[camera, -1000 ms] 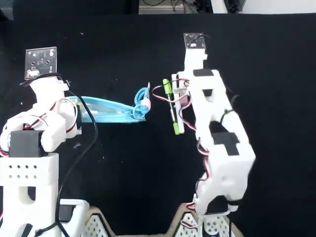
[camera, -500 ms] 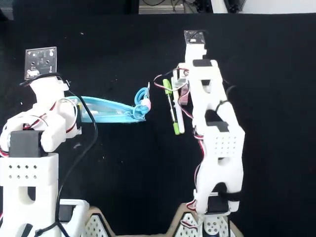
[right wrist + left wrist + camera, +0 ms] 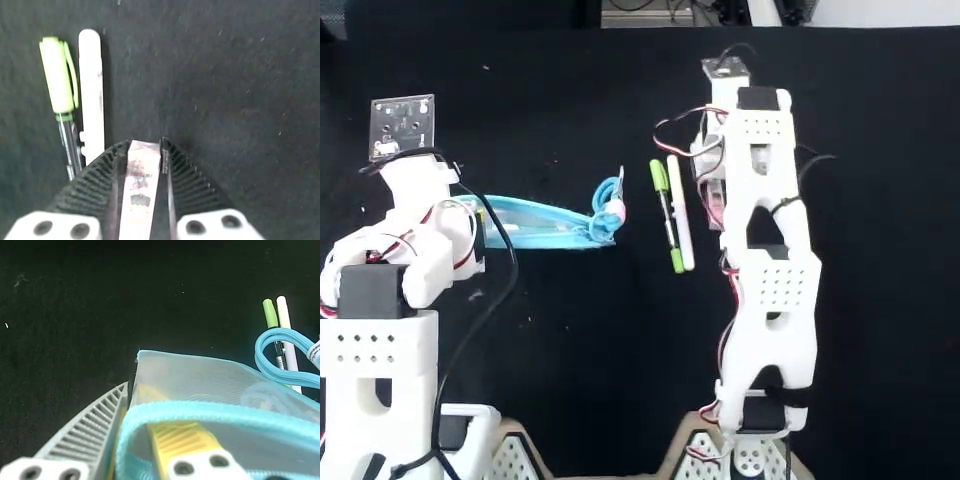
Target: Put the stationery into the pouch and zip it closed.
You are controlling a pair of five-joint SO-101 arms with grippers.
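The right claw (image 3: 144,144) is clenched on a flat pinkish-white block (image 3: 139,185), which sits upright between its two black ribbed fingers (image 3: 192,172) just above the tabletop (image 3: 235,75). Just beside that claw lie a white pen (image 3: 91,85) and a green pen (image 3: 59,75), side by side and parallel, the white one nearer the claw. From the high view the same pair, green pen (image 3: 667,218) and white pen (image 3: 681,215), lies lengthwise between the right arm (image 3: 765,270) and the pouch, with the pink block (image 3: 715,208) showing under the arm's forward end.

The left claw (image 3: 130,390) is clamped on the pouch (image 3: 200,385) at one end of it: a grey ribbed finger (image 3: 95,430) presses the outside of the wall, and a yellow ribbed one (image 3: 175,437) shows through the mesh (whether it is inside the pouch or behind it I cannot tell). The pouch's teal zipper rim curves across in front of that claw.

From above, the pouch (image 3: 535,225) stretches from the left arm (image 3: 410,260) towards the pens. At its far end a teal loop (image 3: 606,190) stands up, with a small pink-and-white piece (image 3: 613,212) beside it. The loop is near the pens but apart from them.
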